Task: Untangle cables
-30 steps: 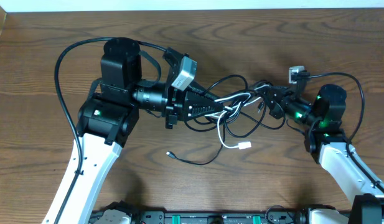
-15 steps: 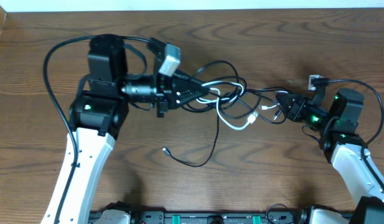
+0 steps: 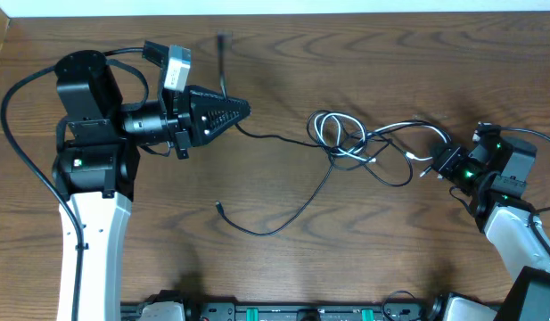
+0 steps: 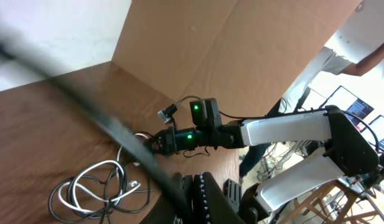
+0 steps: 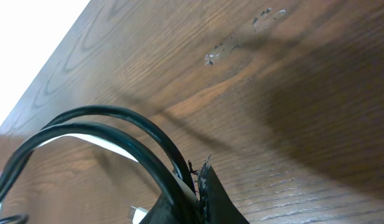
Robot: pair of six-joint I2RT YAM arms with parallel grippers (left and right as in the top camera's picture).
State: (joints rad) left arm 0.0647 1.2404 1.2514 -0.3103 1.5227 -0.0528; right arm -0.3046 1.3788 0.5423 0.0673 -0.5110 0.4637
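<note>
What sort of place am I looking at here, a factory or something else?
Probably a robotics lab or office: robot arms over cables on a wooden table, a cardboard screen behind it, computer monitors beyond.

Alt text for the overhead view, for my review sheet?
On a wooden table, the left end effector grips a black cable running to a black and white tangle, whose far side the right end effector grips.

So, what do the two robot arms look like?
The left arm and right arm have white lower links, black joints and small green lights. The left gripper is black, ribbed, tapering, with a grey camera box nearby. Thick black wires follow both.
</note>
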